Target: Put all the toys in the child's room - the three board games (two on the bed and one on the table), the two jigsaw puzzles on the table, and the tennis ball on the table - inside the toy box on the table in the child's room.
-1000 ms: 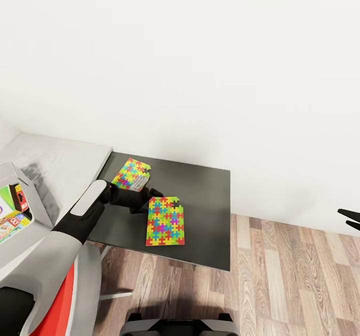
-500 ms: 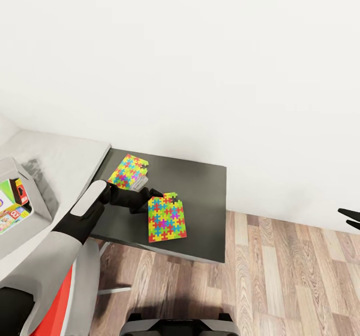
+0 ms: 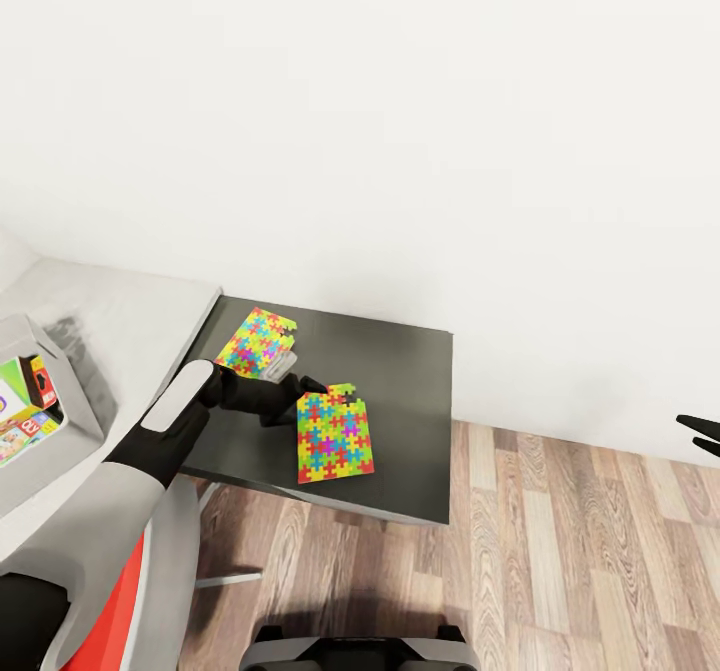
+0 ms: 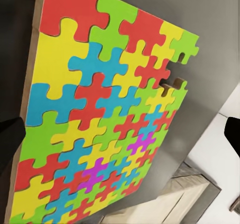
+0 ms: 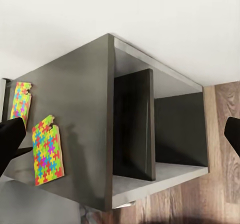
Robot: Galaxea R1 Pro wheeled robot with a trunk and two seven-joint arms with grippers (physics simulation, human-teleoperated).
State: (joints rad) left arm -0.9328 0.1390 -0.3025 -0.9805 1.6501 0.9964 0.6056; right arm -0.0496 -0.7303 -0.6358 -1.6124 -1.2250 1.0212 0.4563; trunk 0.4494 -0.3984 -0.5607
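Observation:
Two multicoloured jigsaw puzzles lie on the dark table (image 3: 400, 371): the far one (image 3: 258, 343) near the back left corner and the near one (image 3: 334, 438) towards the front. My left gripper (image 3: 300, 401) sits low at the near puzzle's far left corner. In the left wrist view the near puzzle (image 4: 100, 119) spans the space between the wide-apart fingers (image 4: 10, 139), so the left gripper (image 4: 121, 134) is open. The grey toy box (image 3: 85, 391) stands at the left with colourful board games (image 3: 20, 416) inside. My right gripper (image 3: 700, 436) hangs open at the far right, over the floor. The tennis ball is out of view.
The toy box rests on a light grey surface (image 3: 120, 311) next to the table. A white wall runs behind. Wood-plank floor (image 3: 580, 551) lies to the right and in front. The right wrist view has the table's open side shelves (image 5: 150, 134) and both puzzles (image 5: 47, 149).
The head view shifted a little between one second ago and half a second ago. The left gripper stays at the near puzzle's corner. The right gripper has not moved.

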